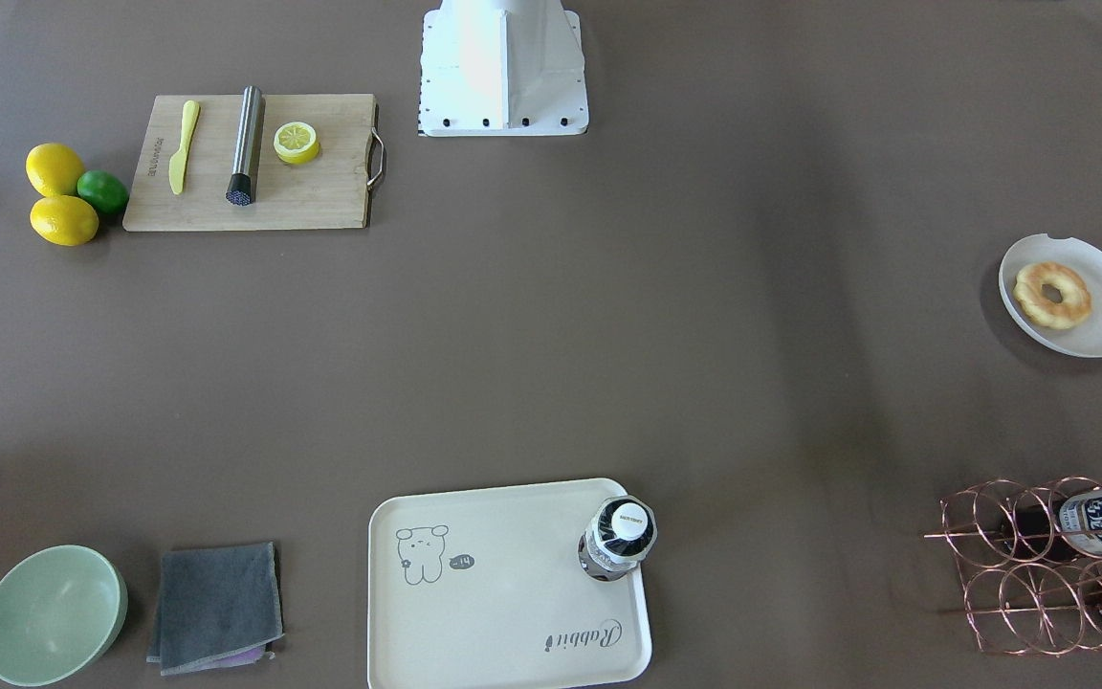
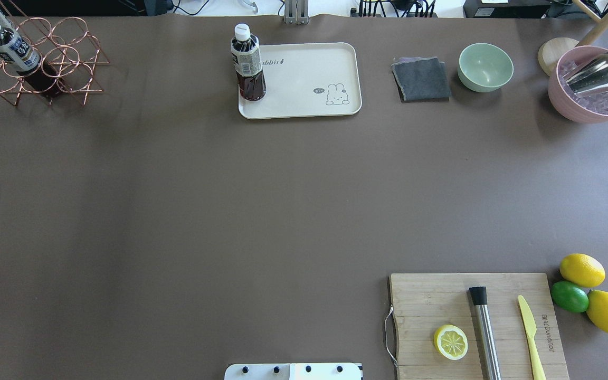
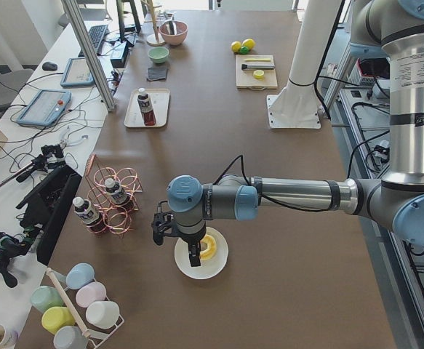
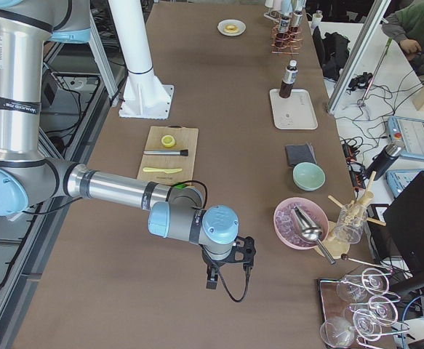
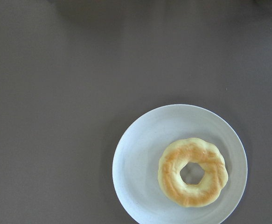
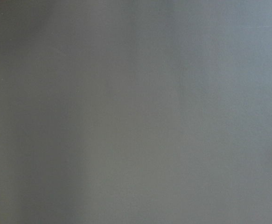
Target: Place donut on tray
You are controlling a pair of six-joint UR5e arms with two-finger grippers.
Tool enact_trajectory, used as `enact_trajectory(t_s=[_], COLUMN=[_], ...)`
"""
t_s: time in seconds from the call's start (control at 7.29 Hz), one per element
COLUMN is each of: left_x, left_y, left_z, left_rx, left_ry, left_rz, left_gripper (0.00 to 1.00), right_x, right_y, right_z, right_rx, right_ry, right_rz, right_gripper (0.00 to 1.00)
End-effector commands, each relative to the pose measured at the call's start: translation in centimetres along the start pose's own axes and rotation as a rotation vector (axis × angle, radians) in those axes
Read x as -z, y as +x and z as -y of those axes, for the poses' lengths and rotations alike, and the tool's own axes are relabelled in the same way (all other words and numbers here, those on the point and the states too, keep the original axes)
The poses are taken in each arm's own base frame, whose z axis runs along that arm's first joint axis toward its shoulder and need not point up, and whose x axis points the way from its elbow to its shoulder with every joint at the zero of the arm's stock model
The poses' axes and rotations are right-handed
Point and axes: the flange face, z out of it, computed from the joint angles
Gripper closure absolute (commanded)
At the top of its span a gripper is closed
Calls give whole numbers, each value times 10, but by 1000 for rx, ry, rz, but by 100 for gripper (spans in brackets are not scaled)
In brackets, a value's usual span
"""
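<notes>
In the exterior left view the left gripper point(image 3: 194, 260) hangs fingers-down over the near part of a round white plate point(image 3: 201, 273). The donut point(image 3: 210, 246) lies flat on that plate, just beside and behind the fingers. From this side I cannot tell whether the jaws stand wide or narrow, nor whether they touch the pastry. The tray point(image 3: 161, 109) is well apart from the gripper, far up the table, with a dark bottle point(image 3: 146, 107) upright on it. The left wrist-mounted view looks straight down: the donut sits below and to the right of centre, ring whole and hole open, toward the right side of the plate. In the exterior right view the right gripper point(image 4: 213, 282) points down over the bare brown table point(image 4: 124, 291), and its opening cannot be judged either. The donut is at the far end of the table from it, and the tray lies between the two, off toward the operators' edge. The right wrist-mounted view gives only plain table surface under that gripper. The front-facing view shows the donut on the notched plate at the robot's left end and the tray at the operators' edge, the bottle standing on one corner. The overhead view catches just a sliver of plate and donut at its left border.
</notes>
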Motion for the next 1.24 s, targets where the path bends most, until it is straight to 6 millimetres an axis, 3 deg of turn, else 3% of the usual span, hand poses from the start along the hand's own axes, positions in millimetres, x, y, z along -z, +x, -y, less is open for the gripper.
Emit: enact_trajectory(t_s=[0.0, 0.27, 0.55, 0.82, 1.1], left_x=[3, 8, -5, -4, -4], left_y=[3, 1, -10, -13, -13], left_z=[-1, 1, -14, -28, -21], left_rx=[-5, -30, -17, -62, -112], left_ry=[6, 37, 15, 73, 138], left_rz=[3, 68, 82, 65, 58], left_gripper=[2, 2, 2, 2, 2], right_x=[-1, -2, -2, -2, -2], right_y=[1, 2, 2, 2, 2], right_z=[-2, -4, -4, -4, -5], right_rx=[-2, -5, -5, -5, -6], right_ry=[-2, -3, -3, -3, -4], right_rz=[0, 0, 0, 0, 1], right_gripper=[0, 0, 0, 0, 0])
